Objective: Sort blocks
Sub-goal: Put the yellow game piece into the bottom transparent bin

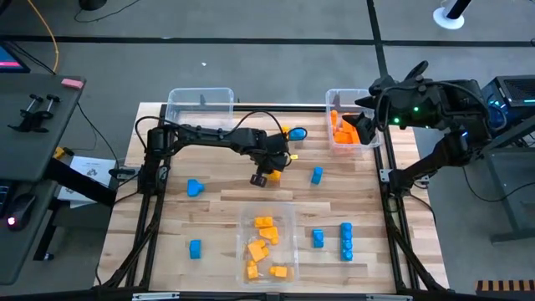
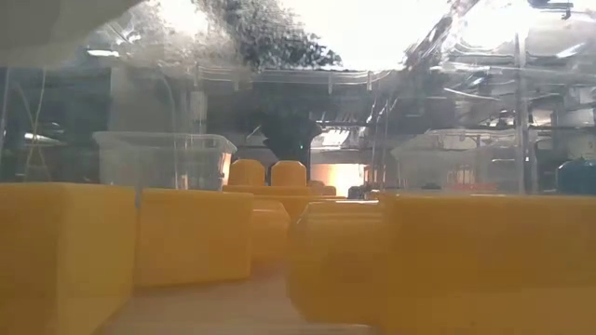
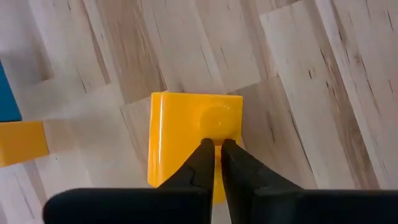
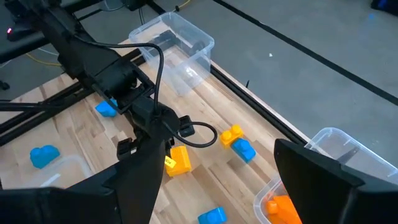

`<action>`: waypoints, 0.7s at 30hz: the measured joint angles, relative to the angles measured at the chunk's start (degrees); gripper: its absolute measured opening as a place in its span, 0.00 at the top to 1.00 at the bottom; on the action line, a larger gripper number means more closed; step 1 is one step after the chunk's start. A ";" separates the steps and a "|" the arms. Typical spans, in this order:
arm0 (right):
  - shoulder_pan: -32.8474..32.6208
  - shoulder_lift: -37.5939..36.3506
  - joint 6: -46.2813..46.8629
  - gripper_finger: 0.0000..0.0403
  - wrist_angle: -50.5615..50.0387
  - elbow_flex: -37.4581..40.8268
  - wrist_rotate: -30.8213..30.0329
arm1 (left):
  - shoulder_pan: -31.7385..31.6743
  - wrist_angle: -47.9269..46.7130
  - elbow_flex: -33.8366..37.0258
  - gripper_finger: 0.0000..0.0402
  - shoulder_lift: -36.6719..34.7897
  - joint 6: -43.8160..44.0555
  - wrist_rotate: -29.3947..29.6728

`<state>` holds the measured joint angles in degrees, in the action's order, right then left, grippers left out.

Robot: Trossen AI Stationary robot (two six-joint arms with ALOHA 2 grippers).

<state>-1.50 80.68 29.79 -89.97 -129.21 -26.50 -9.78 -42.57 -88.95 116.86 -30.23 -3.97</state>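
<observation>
From above, the left claw (image 1: 266,176) hangs over a yellow-orange block (image 1: 270,174) mid-counter (image 1: 217,201), while the right claw (image 1: 365,117) waits spread wide above an orange-filled bin (image 1: 368,140). The left wrist view shows the fingers (image 3: 200,163) pinched together, above the block.

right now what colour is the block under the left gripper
Yellow-orange block, clearest in the left wrist view.

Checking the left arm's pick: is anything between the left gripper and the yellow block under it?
Nothing visible. The left gripper is shut, its tips meeting right at the near edge of the yellow block, with another yellow block and a blue piece off to its left. It is not pinching the block.
</observation>
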 joint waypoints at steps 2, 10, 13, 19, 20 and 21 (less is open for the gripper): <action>0.00 0.00 0.16 0.26 0.00 0.00 0.01 | 0.00 0.19 0.00 0.97 0.00 0.00 0.05; 0.00 0.00 0.23 0.26 0.00 0.00 0.02 | -0.35 0.07 -0.72 0.94 0.00 2.94 0.86; 0.00 0.00 -0.08 0.26 -0.02 0.00 0.04 | -0.34 -0.08 -0.72 0.89 0.12 2.30 0.92; 0.00 0.00 -0.12 0.26 -0.02 0.00 0.07 | 0.15 0.15 -0.76 0.72 0.31 3.70 3.28; 0.00 0.00 -0.19 0.26 -0.02 0.00 0.09 | 0.15 0.05 -0.76 0.69 0.24 3.90 3.32; 0.00 0.00 -0.23 0.26 -0.02 0.00 0.07 | 0.15 -0.08 -0.76 0.66 0.20 4.12 3.39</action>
<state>-1.50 80.68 29.56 -90.00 -129.21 -26.43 -9.63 -42.65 -89.71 117.06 -26.11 -0.58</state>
